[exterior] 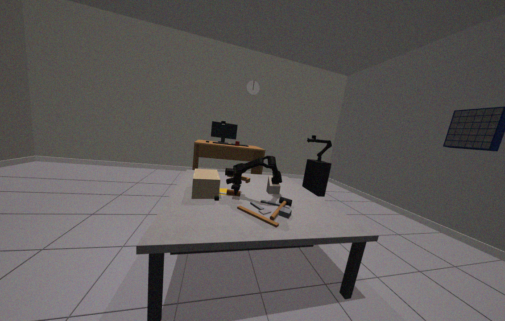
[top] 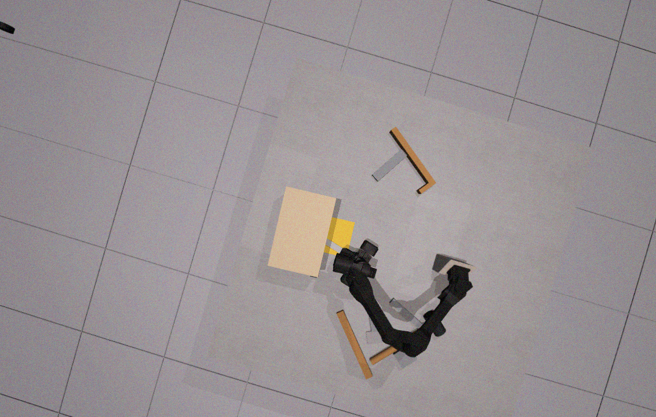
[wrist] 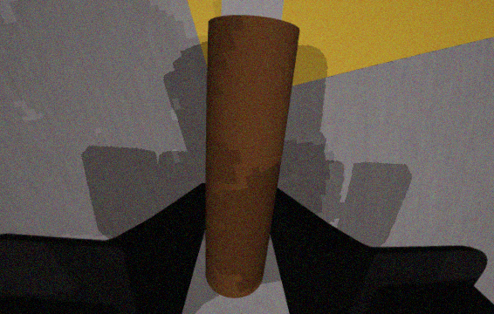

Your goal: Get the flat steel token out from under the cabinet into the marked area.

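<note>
My gripper (exterior: 235, 191) (wrist: 238, 192) is shut on the brown round handle (exterior: 230, 192) (wrist: 247, 109) of a tool, low over the table in front of the cabinet. The tool's thin grey shaft (top: 334, 247) (wrist: 251, 6) crosses a corner of the yellow marked area (top: 342, 231) (exterior: 223, 191) (wrist: 404, 30) and points towards the cabinet (top: 302, 231) (exterior: 205, 185). The overhead view hides the shaft's far end at the cabinet's edge. The cabinet is a pale box. I cannot make out the steel token or the vent slots in any view.
A wooden L-shaped piece (top: 414, 157) with a grey strip lies beyond the marked area. A wooden stick (top: 353, 344) (exterior: 257, 216), a wooden handle (top: 383, 354) (exterior: 278, 210) and a grey block (exterior: 285, 212) lie near the arm. A small black block (exterior: 216, 198) sits by the cabinet's corner.
</note>
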Controlling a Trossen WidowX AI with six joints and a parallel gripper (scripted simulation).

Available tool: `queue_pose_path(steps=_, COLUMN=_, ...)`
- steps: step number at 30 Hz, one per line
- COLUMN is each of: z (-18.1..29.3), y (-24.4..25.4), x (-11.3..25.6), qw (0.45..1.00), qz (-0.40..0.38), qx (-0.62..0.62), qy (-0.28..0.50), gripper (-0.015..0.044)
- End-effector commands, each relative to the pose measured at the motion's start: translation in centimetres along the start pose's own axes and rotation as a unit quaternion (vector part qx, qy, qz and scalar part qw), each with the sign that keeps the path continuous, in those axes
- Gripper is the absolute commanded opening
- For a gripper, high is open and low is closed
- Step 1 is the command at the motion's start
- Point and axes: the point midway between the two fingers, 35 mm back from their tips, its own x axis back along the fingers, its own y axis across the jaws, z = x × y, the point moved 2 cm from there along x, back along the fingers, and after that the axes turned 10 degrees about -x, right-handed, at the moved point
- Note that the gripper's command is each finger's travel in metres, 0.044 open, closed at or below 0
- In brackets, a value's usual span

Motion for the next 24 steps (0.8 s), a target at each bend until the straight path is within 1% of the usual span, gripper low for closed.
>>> queue_pose_path(steps=1, z=0.5, y=-0.4, x=-0.1, qw=1.0, qz=0.005, qx=-0.003, qy=-0.001, gripper=0.0)
queue_pose_path(steps=24, z=2.9, y=-0.6, x=-0.1, qw=1.0, qz=0.005, qx=-0.003, qy=0.0, gripper=0.0)
